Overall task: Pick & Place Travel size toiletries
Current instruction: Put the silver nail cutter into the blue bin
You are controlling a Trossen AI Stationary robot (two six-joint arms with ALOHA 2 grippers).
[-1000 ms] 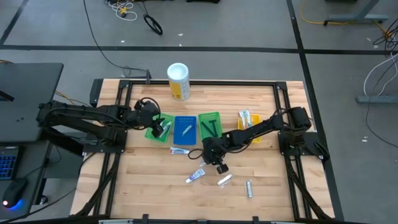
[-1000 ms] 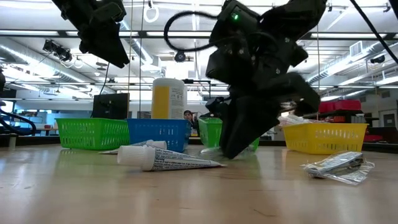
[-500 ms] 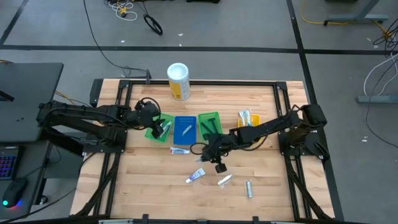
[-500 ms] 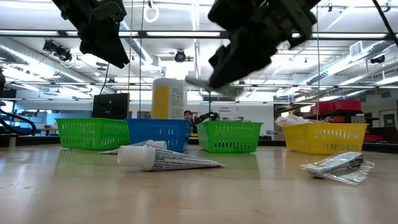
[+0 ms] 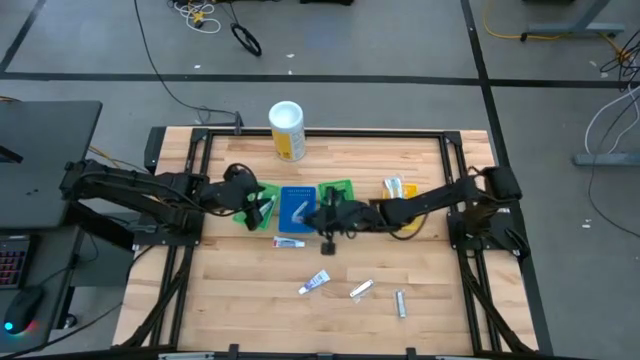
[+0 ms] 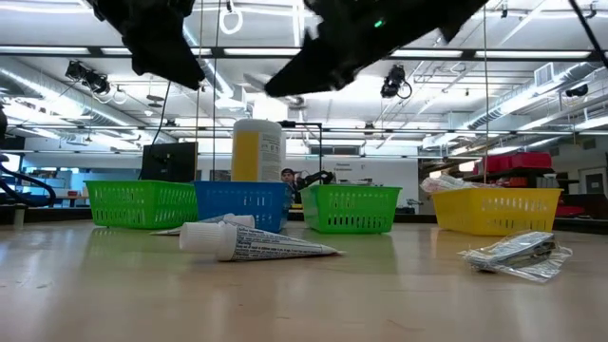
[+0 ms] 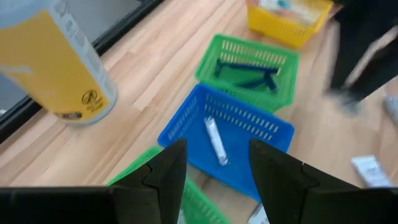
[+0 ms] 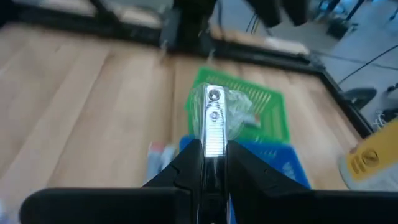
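My right gripper hangs above the table over the border of the blue tray and the middle green tray. It is shut on a small silvery item in clear wrap. My left gripper is open and empty above the left green tray. A small white tube lies in the blue tray and dark blue razors lie in the green tray. Two white-and-blue tubes and two silvery packets lie on the wood. My right gripper pinches the silvery item's near end between its two fingers. The item sticks out forward past the fingertips, along the fingers. It is lifted clear of the table and the trays.
A tall white-and-yellow canister stands at the far edge. A yellow tray with pale items stands right of the green one. In the low view a tube and a silvery packet lie near the front.
My right gripper has risen from the table's middle with the silvery item and gone toward the far and left, to above the blue and green trays. The item is lifted clear of the wood.
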